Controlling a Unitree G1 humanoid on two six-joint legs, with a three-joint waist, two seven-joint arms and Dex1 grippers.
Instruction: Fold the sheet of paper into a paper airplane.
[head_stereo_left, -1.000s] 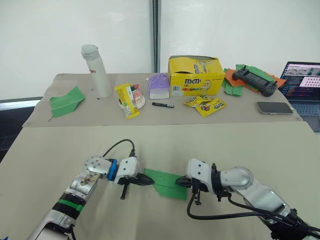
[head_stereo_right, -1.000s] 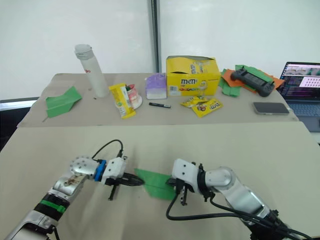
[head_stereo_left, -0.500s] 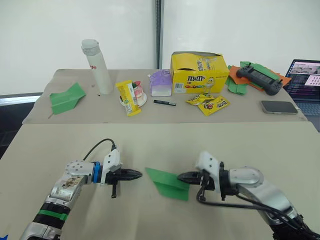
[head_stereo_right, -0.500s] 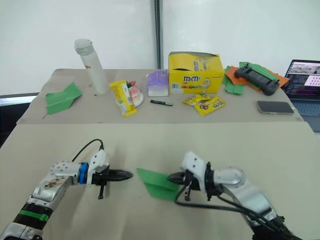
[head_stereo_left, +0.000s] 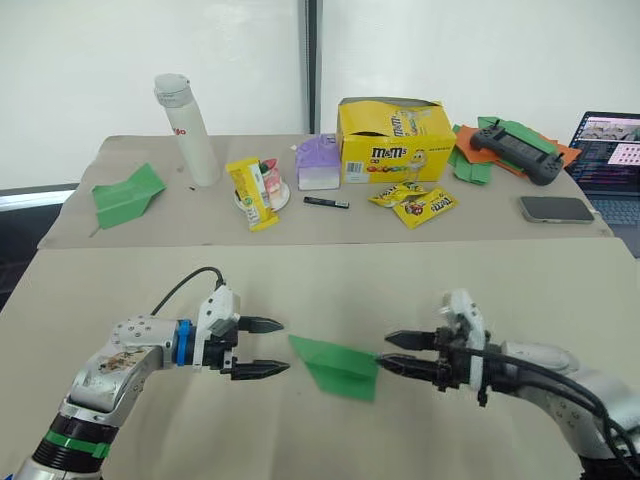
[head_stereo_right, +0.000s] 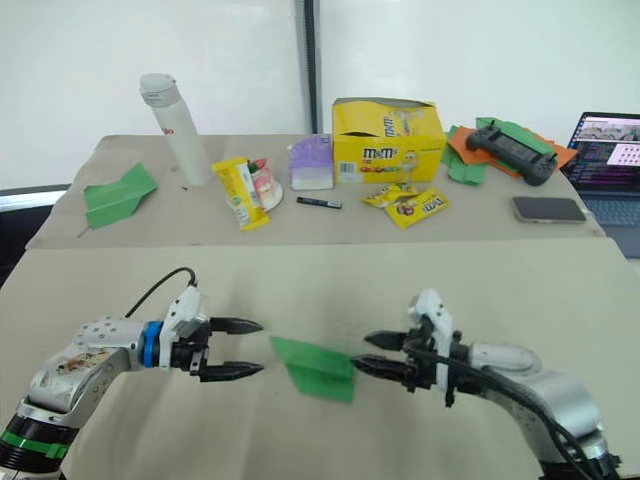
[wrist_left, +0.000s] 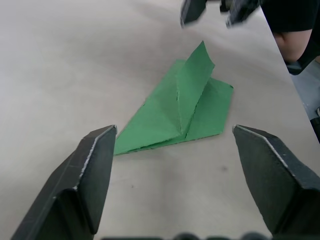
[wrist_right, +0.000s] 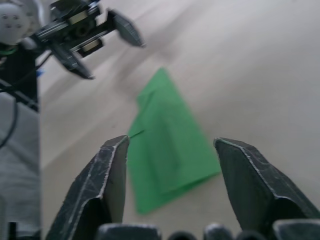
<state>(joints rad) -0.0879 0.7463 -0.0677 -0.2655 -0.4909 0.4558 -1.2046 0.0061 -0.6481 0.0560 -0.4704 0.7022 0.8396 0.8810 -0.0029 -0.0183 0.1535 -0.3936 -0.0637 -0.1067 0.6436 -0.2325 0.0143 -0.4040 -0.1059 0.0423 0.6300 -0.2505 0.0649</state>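
Note:
The sheet of paper lies flat on the near table, folded into a narrow bright green wedge with a raised centre fold: a paper airplane. Its pointed nose faces my left gripper, which stands open a short way off, touching nothing. On the other side my right gripper is open too, its fingertips just off the wide tail end. Nothing is held by either gripper. The right wrist view has the green wedge ahead of the spread fingers.
The back table holds a broader green paper dart, a white bottle, a yellow candy box, snack packs, a black gamepad on crumpled green and orange papers, a phone and a laptop.
Both grippers were shut at the paper's two ends a second ago. They have let go, drawn apart and opened. The paper stays on the table between them.

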